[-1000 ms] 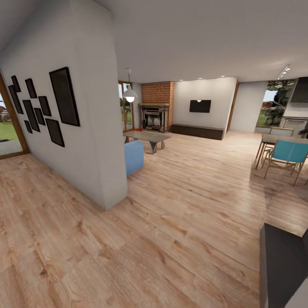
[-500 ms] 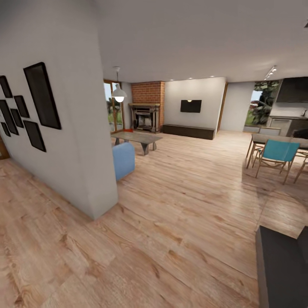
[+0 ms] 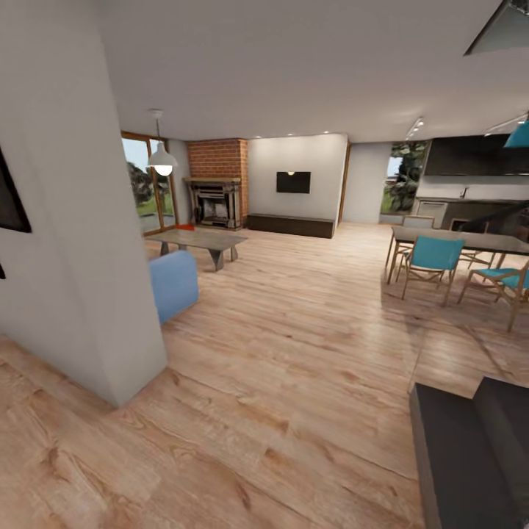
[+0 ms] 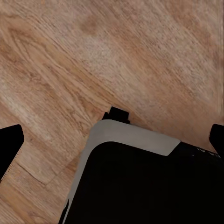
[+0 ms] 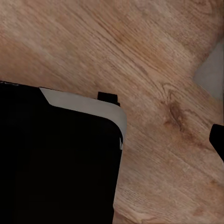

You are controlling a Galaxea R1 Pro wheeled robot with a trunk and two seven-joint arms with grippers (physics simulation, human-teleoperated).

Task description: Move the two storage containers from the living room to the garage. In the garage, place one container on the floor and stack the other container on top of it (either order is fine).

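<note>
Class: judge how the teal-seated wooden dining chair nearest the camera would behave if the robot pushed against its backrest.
The teal-seated wooden dining chair probably slides easily across the smooth wood-plank floor. Its slim legs suggest little weight, so a high push might tip it.

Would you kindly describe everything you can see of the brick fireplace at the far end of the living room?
The fireplace stands at the far end of the room on the wood-plank floor. Its red brick chimney breast runs up to the ceiling. Below, a pale mantel shelf tops a surround framing a dark firebox opening. A window lies to its left, and a long dark low cabinet under a black wall TV to its right. Finer detail is too small to tell.
</note>
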